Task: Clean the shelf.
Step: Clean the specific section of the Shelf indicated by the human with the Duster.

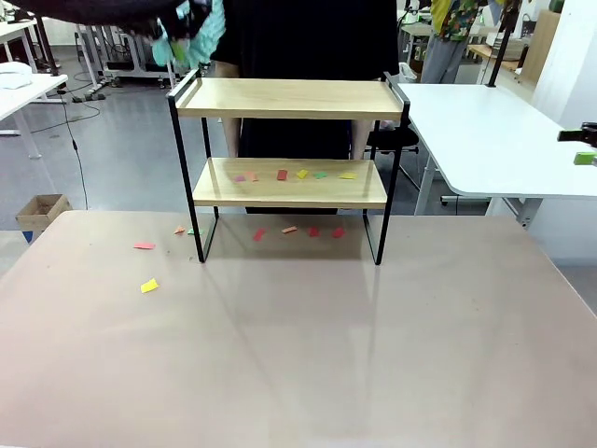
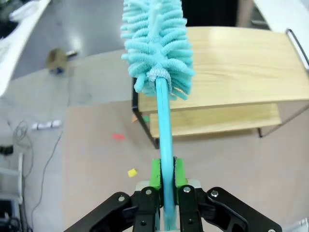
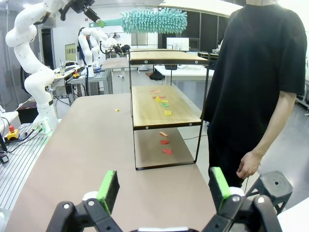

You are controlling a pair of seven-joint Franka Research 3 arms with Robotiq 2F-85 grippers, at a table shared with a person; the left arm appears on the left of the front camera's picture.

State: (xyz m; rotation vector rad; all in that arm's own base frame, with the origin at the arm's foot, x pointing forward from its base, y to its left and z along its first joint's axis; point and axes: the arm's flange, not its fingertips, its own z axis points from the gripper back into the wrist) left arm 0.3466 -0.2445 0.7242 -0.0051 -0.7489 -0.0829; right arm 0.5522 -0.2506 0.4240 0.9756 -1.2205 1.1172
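The shelf (image 1: 289, 98) stands in the upper middle of the front view, on the far part of the brown counter (image 1: 298, 355); its top board is bare, while the lower board carries a row of coloured paper scraps (image 1: 300, 174); more scraps lie on the counter under the shelf and off to its left, among them a yellow one (image 1: 149, 286).

A person in a black shirt (image 1: 308, 37) stands just behind the shelf, at the top centre of the frame.

The left fingers (image 2: 156, 174), at the bottom centre of the left wrist view, are clamped on the handle of a turquoise duster (image 2: 157, 43); its fluffy head points up the frame, over the shelf's corner. In the front view the head sits at the upper left, above the left end of the top board – the right wrist view shows it clear of the wood.

The right fingers (image 3: 109, 188) stand wide apart along the bottom of the right wrist view, nothing between them – the shelf seen end-on beyond.
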